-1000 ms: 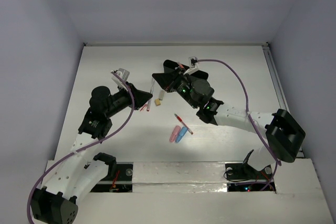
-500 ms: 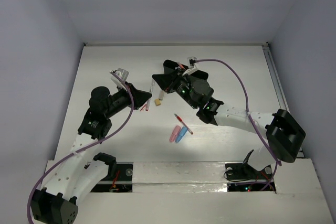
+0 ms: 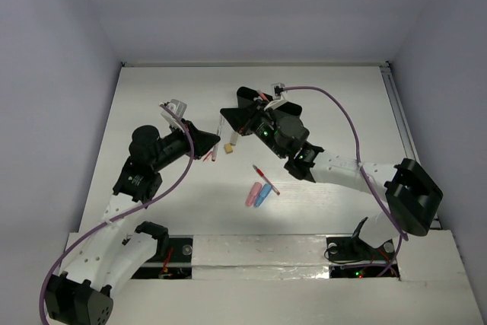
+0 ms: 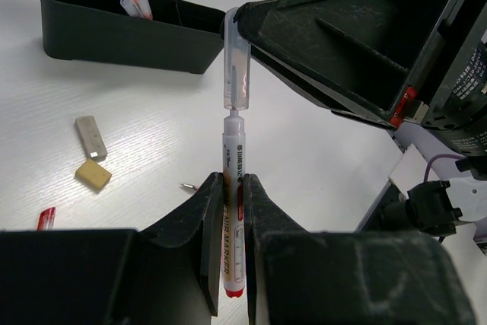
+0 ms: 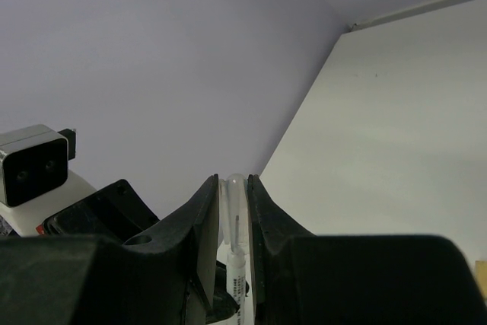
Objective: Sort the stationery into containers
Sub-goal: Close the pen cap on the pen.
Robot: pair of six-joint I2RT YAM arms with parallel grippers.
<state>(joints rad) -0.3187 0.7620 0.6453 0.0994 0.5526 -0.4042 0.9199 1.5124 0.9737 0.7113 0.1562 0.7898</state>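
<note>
My left gripper (image 4: pixel 232 188) holds the marker (image 4: pixel 231 150), its cap (image 4: pixel 235 74) just ahead in my right gripper (image 5: pixel 232 195). Behind lies the tray (image 4: pixel 114 39) with pens (image 4: pixel 131 1) in it; two erasers (image 4: pixel 91 136) lie before it.

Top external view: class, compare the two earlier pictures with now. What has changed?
Nothing visibly changed. The left jaws stay shut on the marker, the right jaws on its clear cap. The red pen lies as before.
</note>
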